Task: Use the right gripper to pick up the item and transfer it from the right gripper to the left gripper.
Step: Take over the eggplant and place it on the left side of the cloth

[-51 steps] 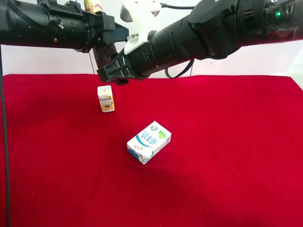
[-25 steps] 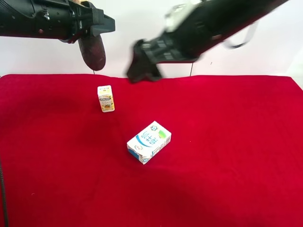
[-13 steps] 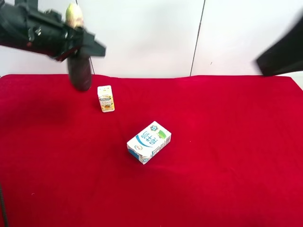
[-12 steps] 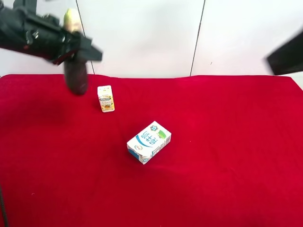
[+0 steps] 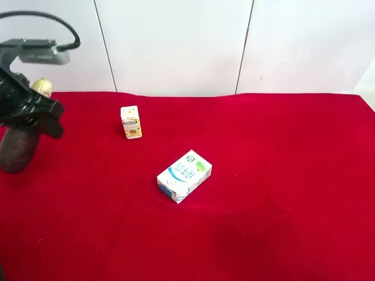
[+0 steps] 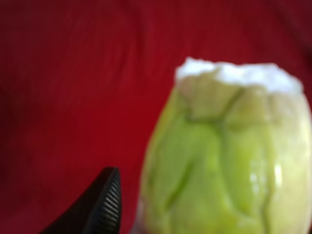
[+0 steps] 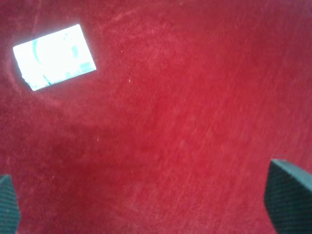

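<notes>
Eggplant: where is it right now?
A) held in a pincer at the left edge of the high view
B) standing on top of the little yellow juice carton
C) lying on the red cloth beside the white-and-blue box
A: the eggplant is held stem-up in the left pincer at the exterior high view's left edge, and the left wrist view shows its green stem end close up.

Black hand (image 5: 32, 114), seemingly grey module (image 5: 40, 57), cable (image 5: 35, 13).

High view overlooks the cloth (image 5: 281, 175); right wrist, looking down, shares the box (image 7: 53, 57).
</notes>
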Robot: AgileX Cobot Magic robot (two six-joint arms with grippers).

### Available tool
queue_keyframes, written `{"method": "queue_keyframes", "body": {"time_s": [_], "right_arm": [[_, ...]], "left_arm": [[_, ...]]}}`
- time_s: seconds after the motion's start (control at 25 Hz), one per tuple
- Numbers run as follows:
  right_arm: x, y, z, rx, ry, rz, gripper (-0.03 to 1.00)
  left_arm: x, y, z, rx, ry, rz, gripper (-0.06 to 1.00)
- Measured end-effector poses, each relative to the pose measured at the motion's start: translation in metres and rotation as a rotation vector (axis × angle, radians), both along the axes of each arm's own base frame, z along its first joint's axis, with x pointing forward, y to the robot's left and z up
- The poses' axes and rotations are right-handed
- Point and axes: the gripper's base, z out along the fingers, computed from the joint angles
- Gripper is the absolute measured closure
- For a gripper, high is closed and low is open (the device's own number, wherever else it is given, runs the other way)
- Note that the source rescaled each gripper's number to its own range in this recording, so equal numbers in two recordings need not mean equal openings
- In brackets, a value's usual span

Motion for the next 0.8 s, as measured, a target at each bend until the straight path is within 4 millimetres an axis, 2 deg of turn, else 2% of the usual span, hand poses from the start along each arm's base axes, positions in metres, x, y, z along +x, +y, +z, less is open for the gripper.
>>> {"method": "queue_keyframes", "body": {"time_s": [0.12, 0.24, 0.48, 0.8], "right_arm": [[-0.011, -0.006, -0.022, 0.067, -0.056, 0.018, -0.03], [-0.010, -0.003, -0.033, 0.069, -0.044, 0.040, -0.03], [-0.004, 0.004, -0.039, 0.052, -0.092, 0.107, -0.03], [-0.003, 0.006, -0.040, 0.056, -0.102, 0.118, -0.03]], "left_arm": [[-0.006, 0.006, -0.003, 0.055, 0.076, 0.027, 0.94], [-0.012, 0.014, -0.004, 0.135, 0.141, 0.064, 0.94], [-0.022, 0.027, -0.005, 0.281, 0.244, 0.113, 0.94], [-0.021, 0.028, -0.009, 0.298, 0.271, 0.111, 0.94]]}}
